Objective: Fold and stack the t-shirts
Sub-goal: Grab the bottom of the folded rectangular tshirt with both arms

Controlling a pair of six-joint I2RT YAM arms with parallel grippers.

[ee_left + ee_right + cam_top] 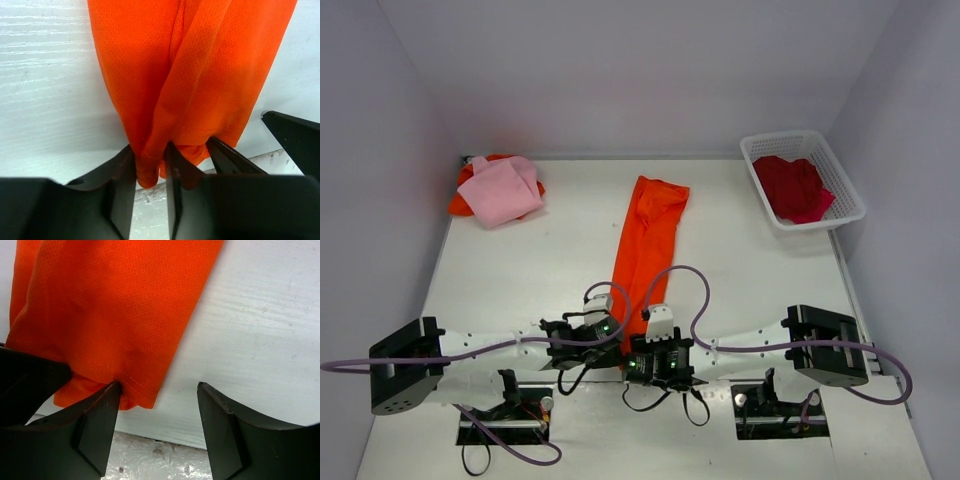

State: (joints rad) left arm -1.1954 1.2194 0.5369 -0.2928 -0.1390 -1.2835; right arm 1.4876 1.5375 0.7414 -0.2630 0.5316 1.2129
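This looks like a robotics lab, a test cell. A plain white table (520, 270) stands closed in by bare pale walls (620, 70) on three sides. The left arm (485, 346) and the right arm (760, 341) are bolted at its near edge, with loose purple cables (678, 268) looping over them.

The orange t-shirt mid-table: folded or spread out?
Folded lengthwise: the orange t-shirt lies as a long narrow strip, layers overlapping.

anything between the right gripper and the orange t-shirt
Nothing visible. The right gripper sits at the near hem of the orange t-shirt, jaws open, one at the cloth's edge, the cloth's near corner and table between them.
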